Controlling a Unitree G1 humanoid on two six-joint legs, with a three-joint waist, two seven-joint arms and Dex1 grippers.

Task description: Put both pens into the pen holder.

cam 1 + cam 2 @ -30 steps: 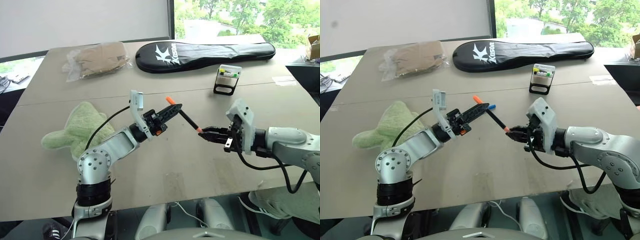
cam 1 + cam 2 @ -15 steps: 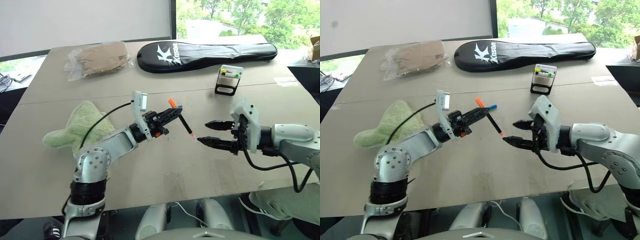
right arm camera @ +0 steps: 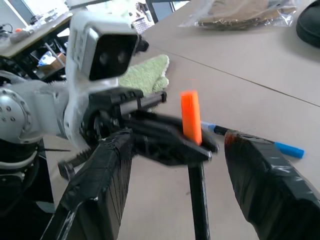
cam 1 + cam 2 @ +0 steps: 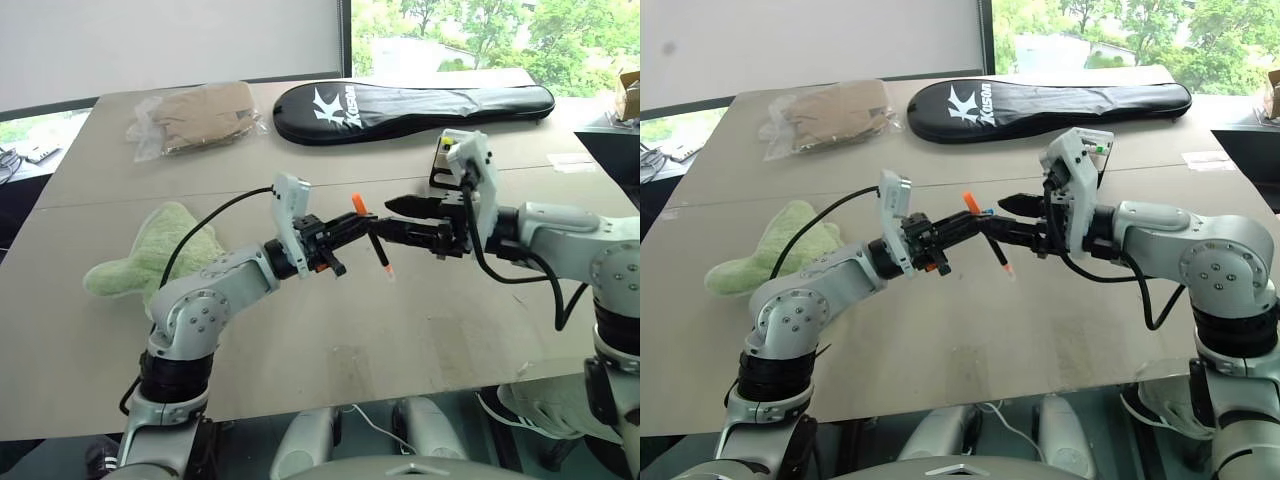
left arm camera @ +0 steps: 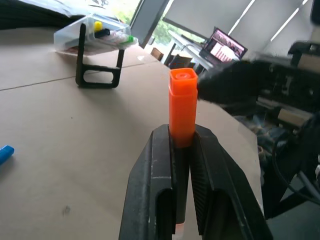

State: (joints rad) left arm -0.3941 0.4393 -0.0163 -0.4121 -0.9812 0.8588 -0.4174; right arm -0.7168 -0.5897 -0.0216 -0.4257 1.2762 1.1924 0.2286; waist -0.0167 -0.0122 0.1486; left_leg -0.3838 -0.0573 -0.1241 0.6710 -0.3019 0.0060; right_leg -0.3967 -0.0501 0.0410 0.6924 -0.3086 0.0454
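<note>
Left eye view shows the task barely begun: the pen holder [image 4: 452,160] stands on the table [image 4: 300,330] on the near side of the long black racket bag [image 4: 410,100], and in the left wrist view it carries yellow- and green-capped markers but neither of the two pens. The left gripper [image 4: 350,228] hangs above the table, well short of the pen holder and to its left, with its fingers [image 5: 165,175] clamped on the black barrel of the orange-ended pen [image 4: 372,238], one orange end standing up out of the jaws and the barrel slanting down toward the table. The right gripper [image 4: 400,219] hangs between that pen and the pen holder, its two fingers spread apart with the pen's upper end between them, not yet gripped. In the right wrist view the blue-capped pen [image 3: 280,146] lies flat on the table beyond the orange one, well apart from the pen holder and untouched. So no pen is in place yet; I judge this to be a hand-over in mid-air, with the whole carry and drop of the first pen left, and then the pickup and placing of the blue-capped one.
</note>
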